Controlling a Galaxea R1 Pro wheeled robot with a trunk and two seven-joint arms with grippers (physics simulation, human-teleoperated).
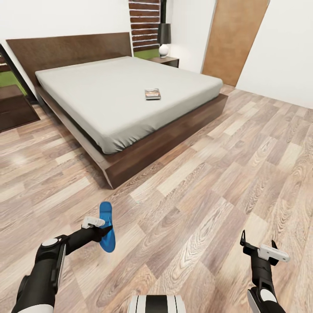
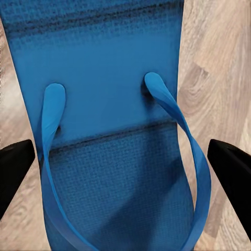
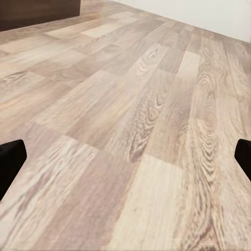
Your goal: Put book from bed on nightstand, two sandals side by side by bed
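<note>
**Left jaws holding one sandal; book on the bed**

Overhead, from the head view, my left gripper (image 1: 103, 231) hung low over the wood-plank floor (image 1: 204, 182), holding a blue sandal (image 1: 107, 232) clear of the planks, well apart from the bed's near corner. My left wrist view showed the same sandal (image 2: 112, 130) sole-side down, its two blue straps (image 2: 175, 112) arching up from the footbed. My left fingers (image 2: 230, 167) stood on either side of the sandal, the jaws closed on it.

My right gripper (image 1: 258, 243) hovered over bare floor at the opposite side. Its jaws were released, the two dark fingertips (image 3: 11, 162) showing at the far edges of the right wrist view with nothing but planks (image 3: 130, 130) between them.

Further off stood the bed (image 1: 126, 95), a pale mattress on a dark wooden frame with a headboard. The book (image 1: 152, 94) lay flat on the mattress, toward the side nearer the door (image 1: 234, 39). Beyond the bed's far corner stood a nightstand (image 1: 167, 61) carrying a lamp (image 1: 164, 37). Another dark cabinet (image 1: 13, 106) stood beside the bed on the other side. I could see one sandal only.
</note>
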